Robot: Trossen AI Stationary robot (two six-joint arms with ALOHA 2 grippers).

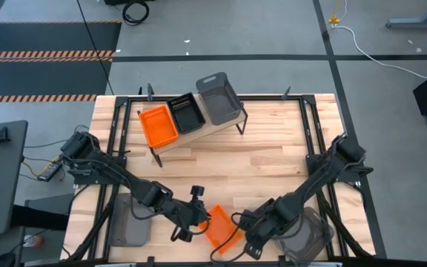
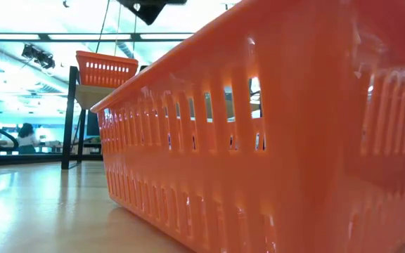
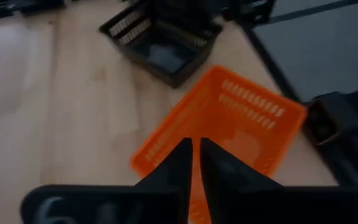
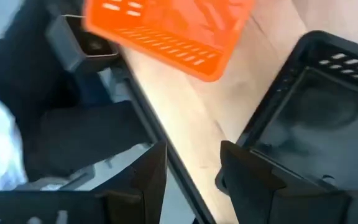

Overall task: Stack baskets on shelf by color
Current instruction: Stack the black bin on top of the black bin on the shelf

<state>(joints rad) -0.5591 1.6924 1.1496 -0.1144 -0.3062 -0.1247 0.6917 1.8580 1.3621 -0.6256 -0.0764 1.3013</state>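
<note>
The orange basket [image 1: 222,229] lies on the tabletop [image 1: 273,148] at its near edge, tilted, between the two grippers. The left gripper [image 3: 195,163] hangs just above this basket's near rim with its fingers [image 3: 178,168] pressed together, holding nothing. Just past the basket from those fingers sits a grey mesh basket [image 3: 163,38].

The right gripper [image 4: 191,165] has its fingers [image 4: 151,168] apart and empty, over the tabletop's edge; the orange basket lies ahead of them, and a grey mesh basket's rim [image 4: 303,93] is just beside one finger.

A grey basket [image 1: 128,222] rests beside the left arm [image 1: 110,167], and another grey one [image 1: 310,236] shows under the right arm [image 1: 317,178].

Well apart from both grippers, at the tabletop's far side, the shelf [image 1: 199,133] carries three baskets in a row: an orange basket [image 1: 158,124], a black basket [image 1: 186,113] and a grey basket [image 1: 219,96]. In the low view the near orange basket's slotted wall fills most of the sight, with the shelf's orange basket behind it.
</note>
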